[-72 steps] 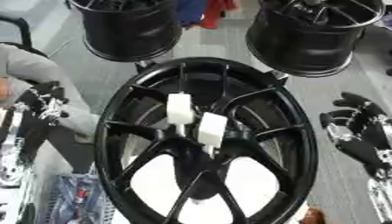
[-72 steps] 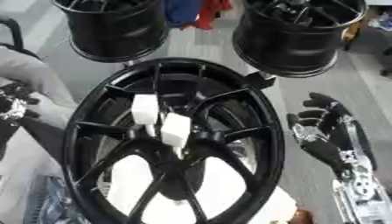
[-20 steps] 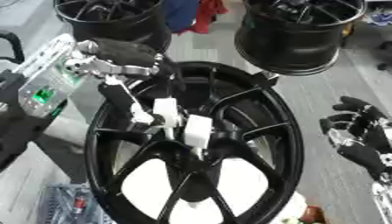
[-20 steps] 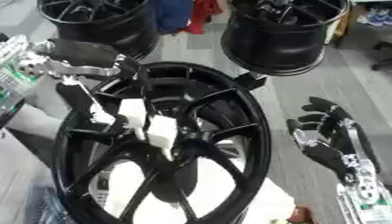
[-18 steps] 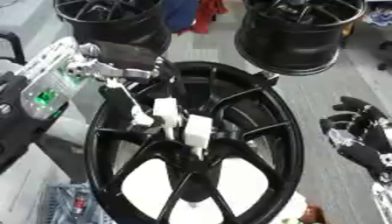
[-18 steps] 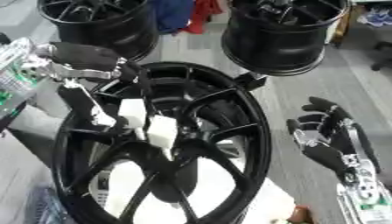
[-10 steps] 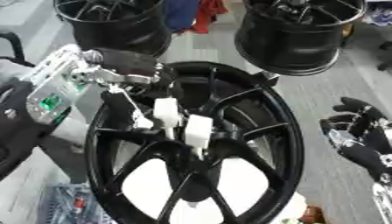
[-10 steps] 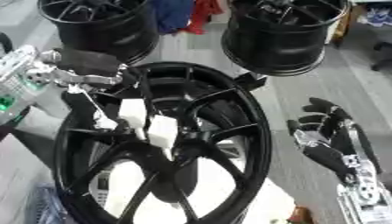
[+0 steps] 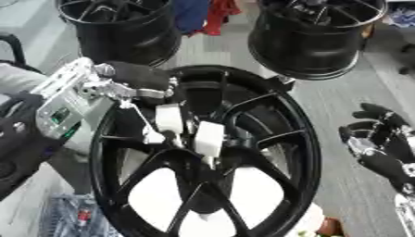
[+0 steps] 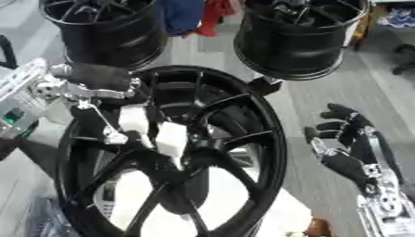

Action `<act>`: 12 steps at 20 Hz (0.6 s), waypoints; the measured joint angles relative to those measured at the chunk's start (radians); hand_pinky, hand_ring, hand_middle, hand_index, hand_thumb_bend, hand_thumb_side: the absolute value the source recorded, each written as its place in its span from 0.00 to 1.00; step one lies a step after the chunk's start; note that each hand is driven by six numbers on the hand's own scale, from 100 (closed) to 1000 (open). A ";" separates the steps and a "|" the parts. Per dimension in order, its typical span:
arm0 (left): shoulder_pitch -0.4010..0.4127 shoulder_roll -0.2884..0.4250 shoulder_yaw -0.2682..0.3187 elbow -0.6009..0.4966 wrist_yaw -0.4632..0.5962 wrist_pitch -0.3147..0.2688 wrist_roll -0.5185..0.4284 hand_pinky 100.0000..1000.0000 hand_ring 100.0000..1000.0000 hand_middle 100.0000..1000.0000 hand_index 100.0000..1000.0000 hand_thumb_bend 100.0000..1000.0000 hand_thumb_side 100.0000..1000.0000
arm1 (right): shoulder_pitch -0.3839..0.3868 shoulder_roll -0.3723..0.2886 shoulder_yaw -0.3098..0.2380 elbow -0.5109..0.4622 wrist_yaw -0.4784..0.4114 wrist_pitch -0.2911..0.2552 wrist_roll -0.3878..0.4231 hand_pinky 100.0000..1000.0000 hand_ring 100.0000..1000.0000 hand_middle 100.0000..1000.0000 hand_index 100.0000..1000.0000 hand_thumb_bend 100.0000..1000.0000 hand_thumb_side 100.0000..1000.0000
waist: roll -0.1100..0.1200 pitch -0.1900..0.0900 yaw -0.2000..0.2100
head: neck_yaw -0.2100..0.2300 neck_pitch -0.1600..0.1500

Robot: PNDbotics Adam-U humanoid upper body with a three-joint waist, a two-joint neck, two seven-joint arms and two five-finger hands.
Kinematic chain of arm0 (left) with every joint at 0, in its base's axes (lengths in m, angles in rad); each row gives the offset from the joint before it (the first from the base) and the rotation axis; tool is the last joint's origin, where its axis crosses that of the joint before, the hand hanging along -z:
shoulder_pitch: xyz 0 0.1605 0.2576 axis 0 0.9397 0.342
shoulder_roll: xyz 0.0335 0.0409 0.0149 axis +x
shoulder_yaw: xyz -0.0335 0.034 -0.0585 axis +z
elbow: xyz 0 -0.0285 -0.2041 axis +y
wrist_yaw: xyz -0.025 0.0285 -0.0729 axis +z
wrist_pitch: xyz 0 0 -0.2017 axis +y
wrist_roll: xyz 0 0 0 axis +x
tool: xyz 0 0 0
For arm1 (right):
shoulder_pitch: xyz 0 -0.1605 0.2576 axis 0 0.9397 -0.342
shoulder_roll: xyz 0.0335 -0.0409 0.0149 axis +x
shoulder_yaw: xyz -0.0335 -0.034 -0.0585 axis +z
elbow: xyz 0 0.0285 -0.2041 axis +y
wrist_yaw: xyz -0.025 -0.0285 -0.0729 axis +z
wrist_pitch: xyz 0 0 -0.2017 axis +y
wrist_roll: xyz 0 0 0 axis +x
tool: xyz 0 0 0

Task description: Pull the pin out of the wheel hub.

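Where the spokes of the large black wheel hub [image 9: 275, 152] come together, two white block-shaped pieces stand side by side: one [image 9: 209, 138] just above the centre and a second [image 9: 168, 118] up and to the left of it, against the upper spokes. Which of them is the pin, or whether the pin is a thinner part beneath them, cannot be told. The left hand's thin pale thumb [image 9: 139, 121] slants from the upper left rim down to its small pale tip beside the second block.

The left hand [image 9: 142, 76] comes in over the upper left rim of the hub, its dark fingers curled near the second white block, which the hand grips. Its silver wrist and a plate with a green board [image 9: 63, 105] lie just outside the rim on the left.

The right hand [image 10: 344, 139] hangs well apart from the hub on its right side, fingers spread and relaxed, holding nothing.

Beyond the hub's top edge stand two more black wheels, one [image 9: 122, 28] to the upper left and one [image 9: 312, 34] to the upper right, the latter close to the rim. White sheeting [image 9: 243, 199] shows through the lower spoke gaps.
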State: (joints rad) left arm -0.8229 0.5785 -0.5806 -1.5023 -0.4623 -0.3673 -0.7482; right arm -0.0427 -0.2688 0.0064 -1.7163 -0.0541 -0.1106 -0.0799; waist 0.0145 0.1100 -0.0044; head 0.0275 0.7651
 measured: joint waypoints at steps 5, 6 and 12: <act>-0.023 0.019 0.037 -0.047 0.060 0.004 -0.004 0.21 0.29 0.34 0.57 0.00 0.08 | 0.000 0.000 0.000 0.000 0.000 0.000 0.000 0.57 0.60 0.64 0.78 0.32 0.00 | -0.002 -0.002 0.004 | 0.000 0.000; -0.035 0.028 0.050 -0.060 0.076 0.007 -0.007 0.21 0.29 0.34 0.57 0.00 0.08 | 0.000 0.000 0.000 0.000 0.000 0.000 0.000 0.57 0.60 0.64 0.78 0.32 0.00 | -0.001 -0.003 0.004 | 0.000 0.000; -0.072 0.112 0.164 -0.144 0.172 0.030 -0.030 0.24 0.31 0.36 0.59 0.00 0.06 | 0.009 0.000 0.000 0.004 0.000 0.000 0.000 0.57 0.60 0.64 0.78 0.31 0.00 | 0.003 -0.010 0.013 | -0.001 0.000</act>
State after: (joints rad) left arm -0.8950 0.6901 -0.4169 -1.6463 -0.2908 -0.3377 -0.7779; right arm -0.0341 -0.2688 0.0062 -1.7126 -0.0542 -0.1106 -0.0799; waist 0.0175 0.0999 0.0090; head 0.0265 0.7651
